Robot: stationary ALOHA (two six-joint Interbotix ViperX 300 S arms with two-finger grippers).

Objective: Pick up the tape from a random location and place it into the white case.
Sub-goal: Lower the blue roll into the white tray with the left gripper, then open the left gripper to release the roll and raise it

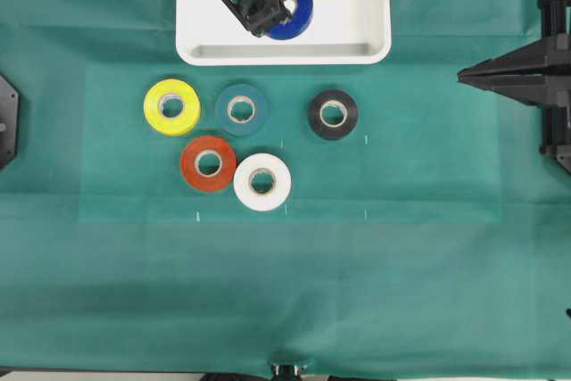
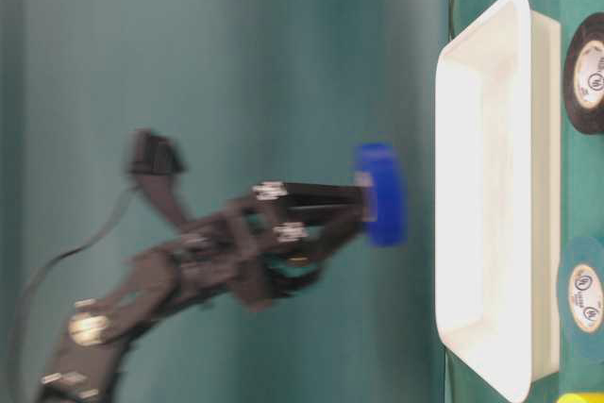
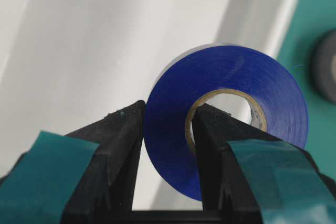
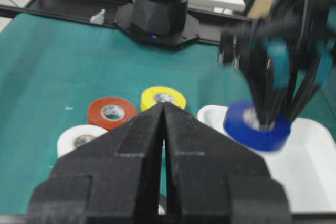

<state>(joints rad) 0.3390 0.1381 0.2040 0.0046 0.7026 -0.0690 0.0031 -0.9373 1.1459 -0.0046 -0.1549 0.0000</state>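
We hold the blue tape roll point(image 3: 226, 114) above the white case point(image 1: 366, 6) with the left gripper point(image 3: 167, 140) clamped through its wall, one finger in the core; releasing from this height risks a bounce or roll over the rim.

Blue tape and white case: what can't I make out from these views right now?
- Overhead: the left gripper covers part of the tape.
- Table-level: motion blur smears the tape; its gap to the white case is unclear.
- Left wrist: the case floor under the tape is hidden.
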